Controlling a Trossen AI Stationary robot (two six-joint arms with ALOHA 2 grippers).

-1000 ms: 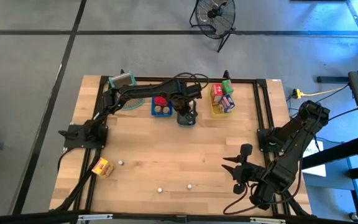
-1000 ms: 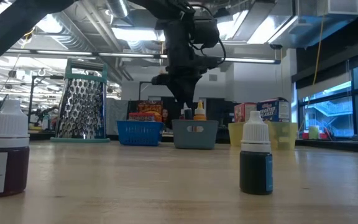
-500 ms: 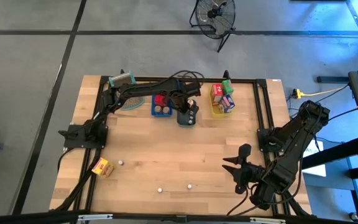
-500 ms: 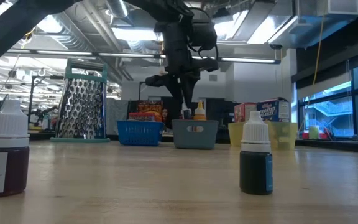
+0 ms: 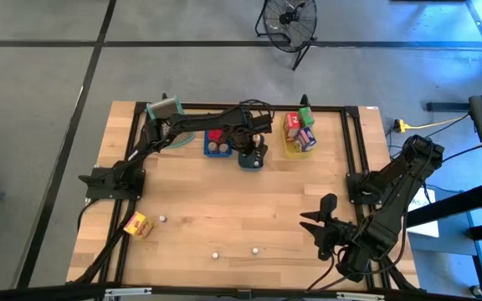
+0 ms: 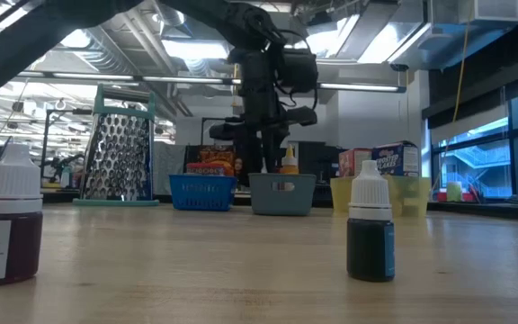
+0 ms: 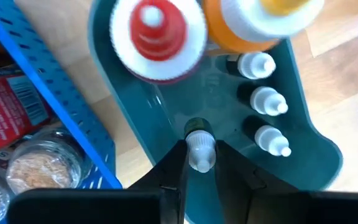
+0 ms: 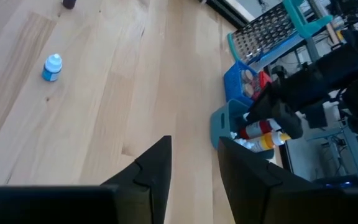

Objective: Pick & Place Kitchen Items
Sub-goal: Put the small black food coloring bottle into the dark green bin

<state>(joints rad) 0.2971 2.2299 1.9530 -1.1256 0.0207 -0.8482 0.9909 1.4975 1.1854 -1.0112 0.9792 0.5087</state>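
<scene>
The left hand (image 7: pixel 199 163) pinches a tiny white-capped bottle (image 7: pixel 200 149) inside the grey tray (image 7: pixel 303 163). The right hand (image 8: pixel 194 163) waits over the table (image 5: pixel 224 209), fingers spread. The red packet (image 7: pixel 8 112) in the blue tray (image 7: pixel 61 118) has writing too blurry to read.

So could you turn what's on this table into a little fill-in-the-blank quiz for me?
1. The left gripper holds a small white-capped ____ between its fingers.
2. It hangs above the ____-coloured tray.
3. The tray beside that one is ____.
4. The right gripper holds ____.

Missing words: bottle; grey; blue; nothing
</scene>
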